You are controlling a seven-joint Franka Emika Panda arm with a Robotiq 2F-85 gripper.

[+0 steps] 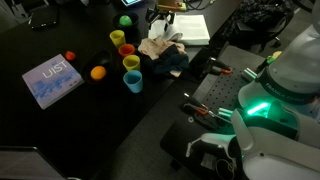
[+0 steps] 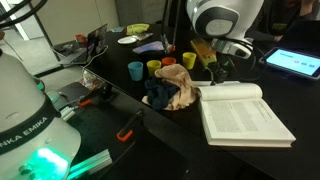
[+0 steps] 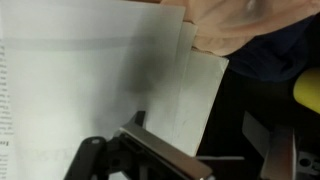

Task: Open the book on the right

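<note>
Lying open with its white printed pages up, the book [image 2: 245,120] rests flat on the dark surface [image 2: 150,135]; in an exterior view it sits near the far edge [image 1: 192,28], and the wrist view is mostly filled by its pale pages [image 3: 100,70]. Over the book's corner hangs the claw [image 2: 214,72], pointing down. In the wrist view the claw [image 3: 215,152] looks released, its fingers apart and nothing caught between them, though that picture is blurred. Just beside the book's edge lies a crumpled beige cloth [image 2: 178,85] on top of a dark blue cloth [image 2: 158,97]. Beyond the cloths stand several cups, among them a yellow cup [image 2: 153,67] and a blue cup [image 2: 135,70]. Well apart from all this, a larger blue book [image 1: 52,80] lies closed, with an orange ball [image 1: 97,72] between it and the cups.
</note>
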